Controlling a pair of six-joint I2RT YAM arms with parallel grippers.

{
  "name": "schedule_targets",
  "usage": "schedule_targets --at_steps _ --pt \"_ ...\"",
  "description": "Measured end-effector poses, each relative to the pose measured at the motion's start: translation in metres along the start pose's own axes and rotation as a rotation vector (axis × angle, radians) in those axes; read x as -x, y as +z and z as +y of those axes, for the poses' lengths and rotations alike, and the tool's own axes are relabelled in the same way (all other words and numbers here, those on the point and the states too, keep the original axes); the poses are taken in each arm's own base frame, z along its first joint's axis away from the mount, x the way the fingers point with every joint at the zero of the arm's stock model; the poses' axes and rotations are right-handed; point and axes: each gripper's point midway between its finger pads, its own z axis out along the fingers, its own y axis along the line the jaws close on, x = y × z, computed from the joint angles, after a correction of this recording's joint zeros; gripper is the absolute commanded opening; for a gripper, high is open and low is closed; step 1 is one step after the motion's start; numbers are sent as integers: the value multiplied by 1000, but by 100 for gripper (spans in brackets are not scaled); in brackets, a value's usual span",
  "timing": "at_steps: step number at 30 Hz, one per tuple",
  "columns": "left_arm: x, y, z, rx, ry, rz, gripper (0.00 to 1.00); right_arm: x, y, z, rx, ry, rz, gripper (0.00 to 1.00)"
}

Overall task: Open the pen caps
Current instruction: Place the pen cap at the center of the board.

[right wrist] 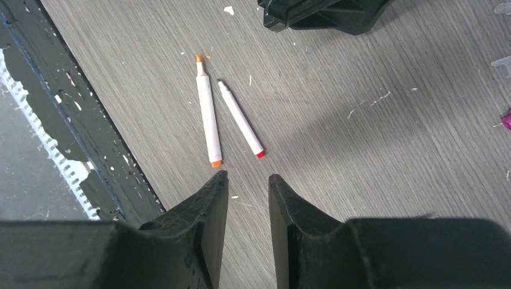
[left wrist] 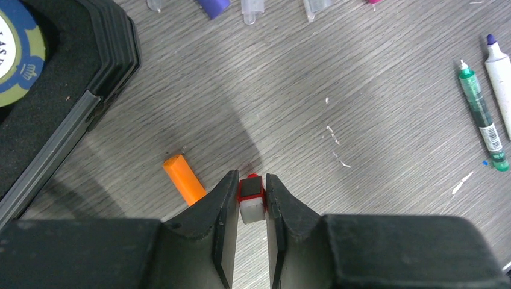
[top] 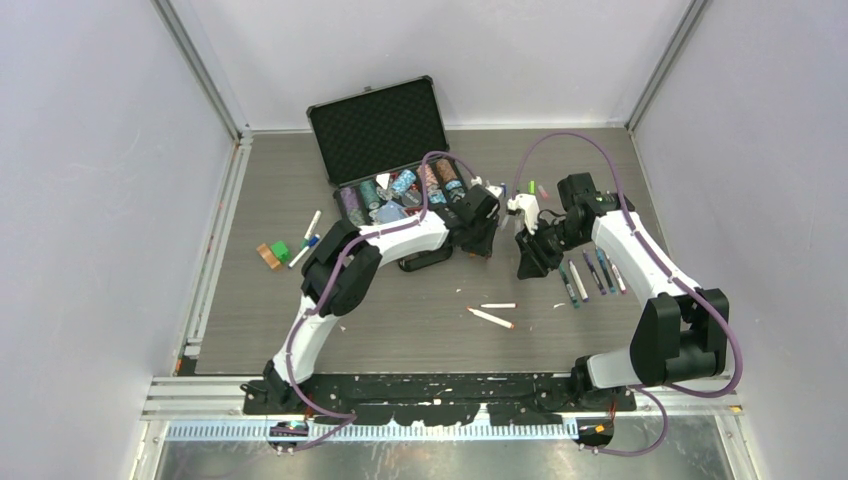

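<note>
**Inspection: red cap between left fingers, right end effector empty**

The left end effector (left wrist: 250, 176) stood low over the grey wood-grain counter (top: 400, 330), just at 3 o'clock of the black hard case (top: 378, 125). A red plastic pen cap (left wrist: 251, 188) with a pale piece below it sat between the fingers, which were narrowly apart. Whether the pads pressed it could not be told.

An orange plastic pen cap (left wrist: 184, 179) lay on the counter at 9 o'clock of that end effector, just beside its left finger. A green-barrelled pen (left wrist: 482, 120), uncapped, lay well apart at 2 o'clock.

The right end effector (right wrist: 247, 176) had its fingers apart with nothing between them.

In the right wrist view, a white-barrelled pen with an orange tip (right wrist: 208, 114) and a white-barrelled pen with a red end (right wrist: 241, 120) lay at 12 o'clock of it, both uncapped, close together but not touching.

In the top view, a row of dark-barrelled pens (top: 592, 273) lay at 3 o'clock of the right end effector.
</note>
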Motion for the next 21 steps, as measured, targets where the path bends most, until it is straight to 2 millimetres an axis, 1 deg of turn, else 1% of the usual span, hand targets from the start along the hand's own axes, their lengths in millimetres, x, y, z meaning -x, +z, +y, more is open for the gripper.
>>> schedule_targets --at_steps 5,9,17,21 --pt "-2 -1 2 14 1 11 29 0 0 0 0 1 0 36" --pt "2 -3 1 15 5 4 32 -1 0 0 1 3 1 36" --pt "4 -4 1 18 19 4 32 -1 -1 0 2 6 -1 36" --pt "5 -5 5 35 23 0 33 0 -1 0 5 6 -4 36"
